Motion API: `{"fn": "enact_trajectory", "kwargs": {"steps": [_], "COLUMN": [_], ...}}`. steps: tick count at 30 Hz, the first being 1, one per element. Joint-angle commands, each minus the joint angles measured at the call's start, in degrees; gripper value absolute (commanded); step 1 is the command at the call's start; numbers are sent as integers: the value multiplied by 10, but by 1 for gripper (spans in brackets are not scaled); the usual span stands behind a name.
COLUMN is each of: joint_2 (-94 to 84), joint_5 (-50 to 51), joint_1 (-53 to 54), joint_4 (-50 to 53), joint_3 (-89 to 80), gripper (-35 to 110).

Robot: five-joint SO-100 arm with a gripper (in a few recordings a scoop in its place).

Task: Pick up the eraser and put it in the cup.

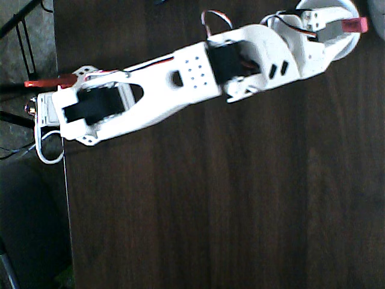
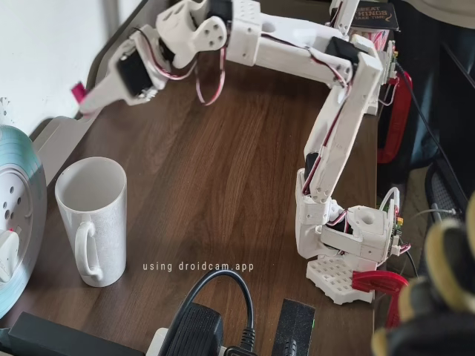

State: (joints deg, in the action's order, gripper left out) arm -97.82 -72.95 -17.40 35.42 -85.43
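At the upper right of the overhead view, the white gripper reaches over the white cup, and its jaws are pinching the small pink-red eraser, which sticks out beyond the fingertips. Seen from the fixed view, the eraser is at the upper left, raised above the dark wooden table, and the cup stands lower left with its handle toward the camera

White arm stretched far out, tool raised, pinched closed.
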Motion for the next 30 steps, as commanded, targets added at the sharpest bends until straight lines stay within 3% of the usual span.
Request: {"fn": "enact_trajectory", "kwargs": {"steps": [1, 15, 28, 30], "joint_2": [-5, 69, 98, 95], "joint_5": [11, 127, 136, 144], "joint_1": [-10, -22, -15, -14], "joint_4": [11, 137, 108, 95], "joint_3": [30, 28, 30, 30], "gripper": [0, 0, 0, 11]}}
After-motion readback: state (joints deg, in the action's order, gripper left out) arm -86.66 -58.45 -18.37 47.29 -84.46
